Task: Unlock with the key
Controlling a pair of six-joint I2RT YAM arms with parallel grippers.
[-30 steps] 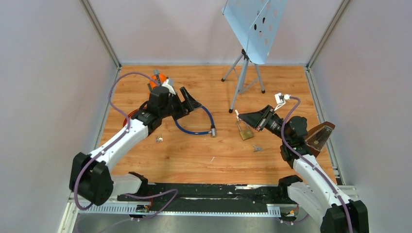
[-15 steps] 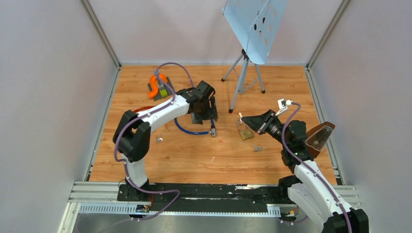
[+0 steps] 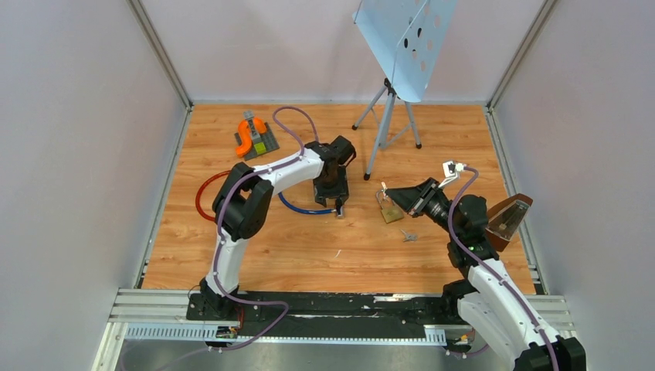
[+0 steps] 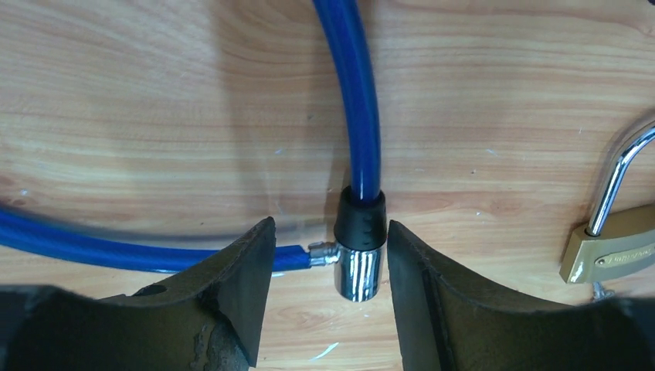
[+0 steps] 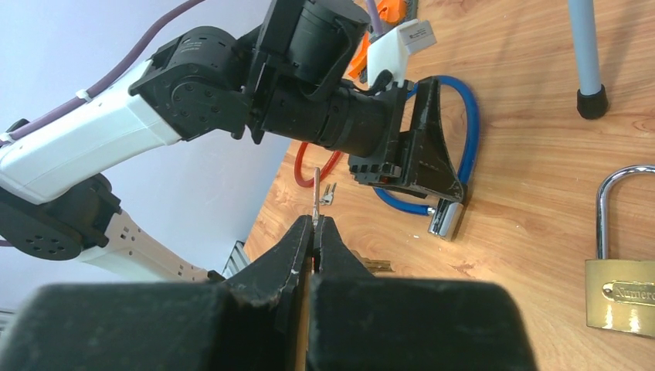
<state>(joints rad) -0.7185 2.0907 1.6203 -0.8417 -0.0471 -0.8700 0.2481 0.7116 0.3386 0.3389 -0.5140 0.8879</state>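
At frame centre, key [image 5: 315, 192]: clamped between my right fingers [image 5: 274, 259], tip free for aiming.
Padlock [image 5: 627, 287]: lower right, flat on the surface [image 5: 533, 116].
Cable lock head [image 4: 360, 259]: between my left fingers [image 4: 232, 286], which are spread apart, probably to steady it.

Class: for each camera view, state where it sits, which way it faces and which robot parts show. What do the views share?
Top external: above and behind, facing down on the wooden table; both arms show.
Left wrist: facing straight down at the blue cable lock with a chrome end; open left end effector straddles it.
Right wrist: low, facing the left arm; right end effector pinches a small silver key.
Shared: brass padlock with a steel shackle, in all three.
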